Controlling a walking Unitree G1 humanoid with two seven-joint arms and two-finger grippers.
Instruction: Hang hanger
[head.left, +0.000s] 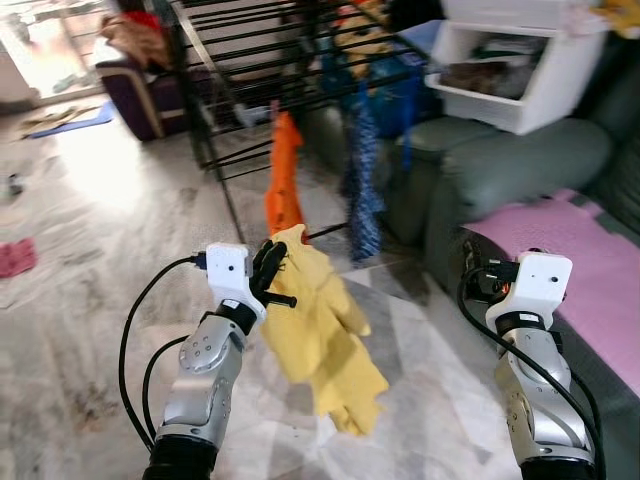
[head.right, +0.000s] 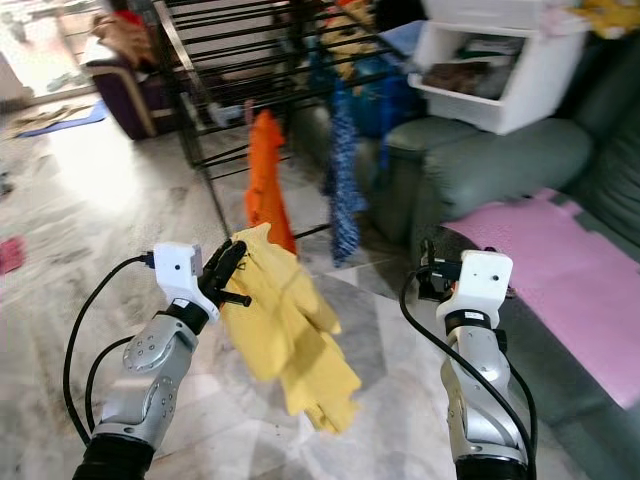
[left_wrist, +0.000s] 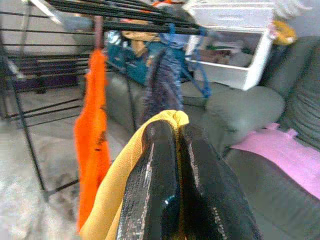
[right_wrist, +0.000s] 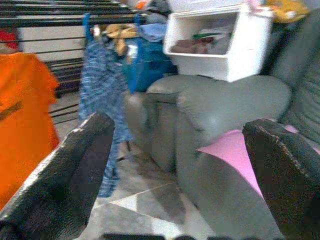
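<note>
Yellow garment pinched, rack ahead

Yellow garment (head.left: 325, 335) hangs from my left gripper (head.left: 268, 272), whose fingers (left_wrist: 165, 190) are closed tight on a fold at its top, so the cloth droops free above the marble floor (head.left: 90, 300). I cannot make out a hanger inside it; it may be hidden in the folds. Ahead stands the black drying rack (head.left: 270, 60), with an orange cloth (head.left: 283, 180) and a blue patterned cloth (head.left: 362, 180) already hung from its bars. My right gripper (right_wrist: 175, 165) is raised beside the grey sofa (head.left: 520, 160) with its fingers spread wide, holding nothing. A pink mat (head.left: 590, 250) lies on the sofa seat and a white bin (head.left: 520, 70) rests above.

Risks as I judge them: my pinch takes only a small fold, so a swing could slip the cloth out; the trailing hem may snag on the lower bars or the orange cloth; reaching up blind, I could miss the bar
</note>
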